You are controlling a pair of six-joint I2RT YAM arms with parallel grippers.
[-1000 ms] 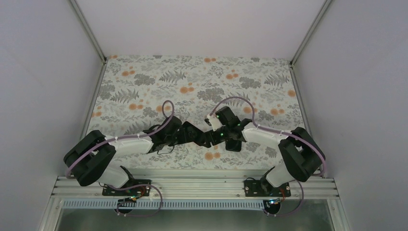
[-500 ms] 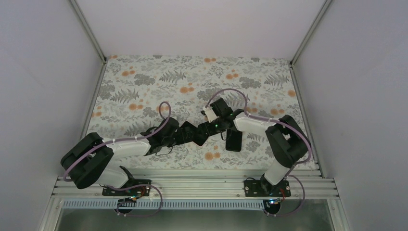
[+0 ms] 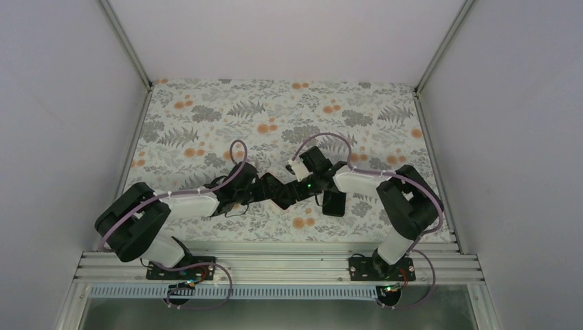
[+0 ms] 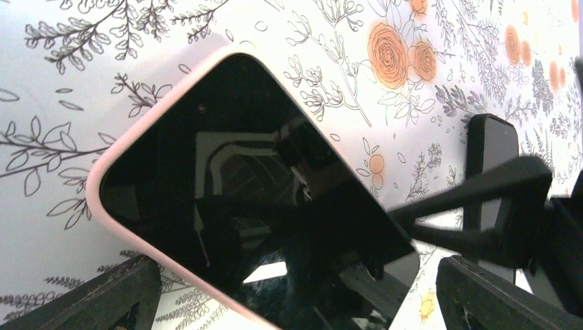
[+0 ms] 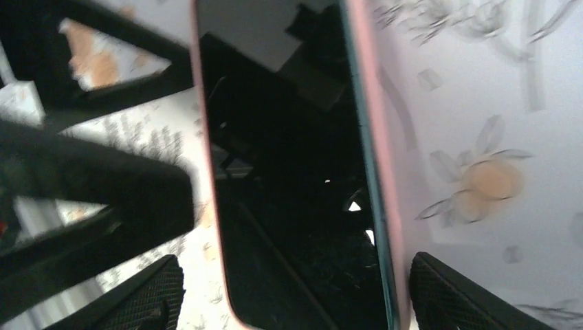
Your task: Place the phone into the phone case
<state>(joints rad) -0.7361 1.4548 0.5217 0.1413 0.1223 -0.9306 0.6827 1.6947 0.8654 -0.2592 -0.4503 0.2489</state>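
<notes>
The phone (image 4: 240,199) lies flat on the flowered table, black screen up, inside the pink phone case (image 4: 103,172), whose rim frames it. In the right wrist view the phone (image 5: 295,172) shows a thin teal edge along the pink phone case rim (image 5: 381,137) on its right side. My left gripper (image 4: 295,306) hovers open over one end, a finger on each side. My right gripper (image 5: 295,295) is open too and straddles the phone's width without touching. From the top view both grippers (image 3: 285,192) meet over the phone and partly hide it.
A second flat black slab (image 3: 335,202) lies on the table just right of the grippers, also seen in the left wrist view as a black slab (image 4: 489,148). The right gripper's finger (image 4: 474,199) crosses in front of it. White walls enclose the table.
My right arm shifted a little left, uncovering more of the black slab beside it. Its jaws narrowed slightly. The left arm shifted a little toward the far side.
</notes>
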